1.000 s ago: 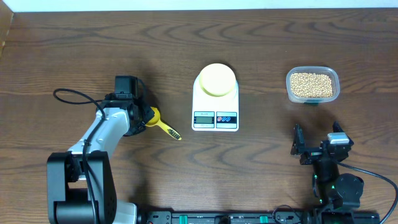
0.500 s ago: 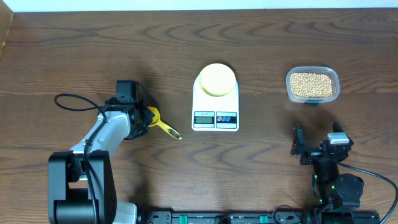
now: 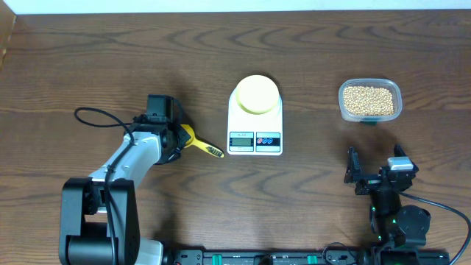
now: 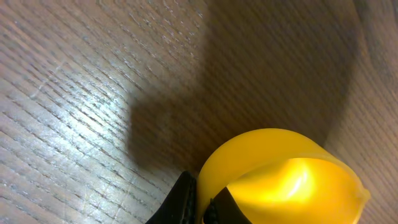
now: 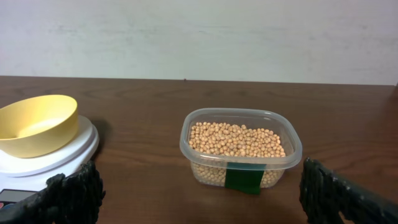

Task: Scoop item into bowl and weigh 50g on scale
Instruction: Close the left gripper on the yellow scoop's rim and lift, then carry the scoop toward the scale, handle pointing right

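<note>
Left of the scale, the left jaws have just shut on the yellow spoon, so scooping may begin; the right jaws stand open, empty.

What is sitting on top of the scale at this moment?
A small yellow bowl sits on the scale, and it looks empty. It covers most of the scale's top, so what lies directly under it cannot be seen.
</note>
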Controlling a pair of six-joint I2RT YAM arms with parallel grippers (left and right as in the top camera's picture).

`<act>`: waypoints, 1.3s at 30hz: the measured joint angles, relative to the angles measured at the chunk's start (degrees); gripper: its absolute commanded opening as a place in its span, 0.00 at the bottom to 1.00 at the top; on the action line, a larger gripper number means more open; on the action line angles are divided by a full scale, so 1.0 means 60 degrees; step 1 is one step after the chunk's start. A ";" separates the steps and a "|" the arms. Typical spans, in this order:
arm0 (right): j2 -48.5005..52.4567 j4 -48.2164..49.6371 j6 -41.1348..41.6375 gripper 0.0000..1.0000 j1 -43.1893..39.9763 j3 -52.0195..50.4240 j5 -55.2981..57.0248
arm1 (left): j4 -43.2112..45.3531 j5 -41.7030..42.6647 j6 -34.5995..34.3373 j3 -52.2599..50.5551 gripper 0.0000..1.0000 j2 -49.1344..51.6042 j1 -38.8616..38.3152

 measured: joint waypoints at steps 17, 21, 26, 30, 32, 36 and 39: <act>0.0000 0.0000 -0.0004 0.99 0.0000 0.0000 -0.0004 | -0.3340 0.0295 0.0189 -0.0080 0.07 -0.5410 0.0590; 0.0000 0.0000 0.0000 0.99 0.0000 0.0000 0.0000 | -0.4433 0.0448 -0.0087 -0.0084 0.07 -0.6375 0.0590; 0.0000 0.0000 0.0000 0.99 0.0000 0.0000 0.0000 | -0.4907 0.0743 -0.0270 -0.0084 0.07 -0.6801 0.0590; 0.0000 0.0000 0.0000 0.99 0.0000 0.0000 0.0000 | -0.4885 0.1402 -0.0667 -0.0084 0.07 -0.6845 0.0590; 0.0000 0.0000 0.0000 0.99 0.0000 0.0000 0.0000 | -0.4881 0.1555 -0.0936 -0.0084 0.07 -0.6845 0.0590; 0.0000 0.0000 -0.0004 0.99 0.0000 0.0000 0.0000 | -0.4838 0.1810 -0.1271 -0.0084 0.07 -0.6845 0.0590; 0.0000 0.0000 0.0000 0.99 0.0000 0.0000 0.0000 | -0.4834 0.2109 -0.1402 -0.0084 0.07 -0.6845 0.0590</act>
